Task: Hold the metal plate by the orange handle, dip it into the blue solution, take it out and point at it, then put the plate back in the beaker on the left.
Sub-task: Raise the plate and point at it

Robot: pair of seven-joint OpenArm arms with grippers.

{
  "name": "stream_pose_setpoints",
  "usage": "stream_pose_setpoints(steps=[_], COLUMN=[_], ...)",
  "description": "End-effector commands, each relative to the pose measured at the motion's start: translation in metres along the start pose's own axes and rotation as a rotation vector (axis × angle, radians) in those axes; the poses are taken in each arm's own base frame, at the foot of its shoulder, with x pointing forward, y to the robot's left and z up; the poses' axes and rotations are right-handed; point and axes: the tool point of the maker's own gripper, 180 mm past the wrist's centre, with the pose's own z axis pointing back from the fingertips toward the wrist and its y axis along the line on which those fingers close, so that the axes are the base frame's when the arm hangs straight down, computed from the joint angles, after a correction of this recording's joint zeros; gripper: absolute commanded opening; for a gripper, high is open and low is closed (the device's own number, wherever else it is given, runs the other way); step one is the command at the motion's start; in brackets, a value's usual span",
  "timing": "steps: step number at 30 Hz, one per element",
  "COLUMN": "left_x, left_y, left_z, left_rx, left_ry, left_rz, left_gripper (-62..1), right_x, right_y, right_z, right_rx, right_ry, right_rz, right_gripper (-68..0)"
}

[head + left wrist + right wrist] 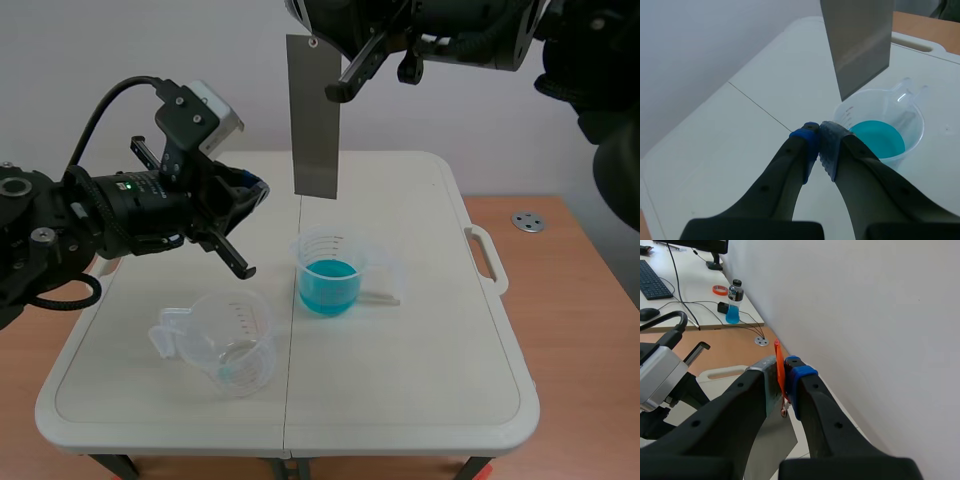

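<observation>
Two claws busy: right gripper (pixel 783 371) is clenching the orange handle (pixel 778 352), metal plate (pixel 315 115) hanging above the blue-solution beaker (pixel 328 272); left gripper (pixel 820 134), pinched closed and empty, is seemingly pointing at it. Next: empty beaker (pixel 232 345), at eight o'clock.

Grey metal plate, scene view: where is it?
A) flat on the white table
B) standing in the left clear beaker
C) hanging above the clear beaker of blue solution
C: the grey metal plate hangs upright from the right gripper, its lower edge above the clear beaker of blue solution.
</observation>
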Motion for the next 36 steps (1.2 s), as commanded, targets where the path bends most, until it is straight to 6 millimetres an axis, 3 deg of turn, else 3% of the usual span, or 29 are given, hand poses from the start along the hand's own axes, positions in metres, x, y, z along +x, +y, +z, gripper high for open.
stream_pose_setpoints(steps=[1, 17, 22, 26, 30, 36], left_x=[0.009, 0.006, -0.004, -0.021, -0.04, -0.093], left_y=[0.003, 0.002, 0.018, 0.038, 0.057, 0.082], left_z=[0.0, 0.0, 0.01, 0.039, 0.084, 0.161], left_rx=[0.004, 0.004, 0.054, 0.121, 0.194, 0.322], left_ry=[-0.03, -0.014, 0.009, 0.051, 0.093, 0.276], left_rz=[-0.004, -0.004, 0.002, 0.016, 0.014, 0.019], left_gripper=[-58.2, -58.2, -58.2, -58.2, -58.2, -58.2], right_x=[0.016, 0.016, 0.016, 0.016, 0.018, 0.019], right_y=[-0.006, -0.006, -0.006, -0.006, -0.006, -0.005], right_z=[0.002, 0.002, 0.002, 0.002, 0.002, 0.002], right_rx=[-0.002, -0.002, -0.002, -0.002, 0.0, 0.002], right_ry=[-0.042, -0.045, -0.046, -0.046, -0.052, -0.061], right_rz=[0.026, 0.024, 0.024, 0.024, 0.018, 0.01], right_gripper=[-66.0, -66.0, -66.0, -66.0, -66.0, -66.0])
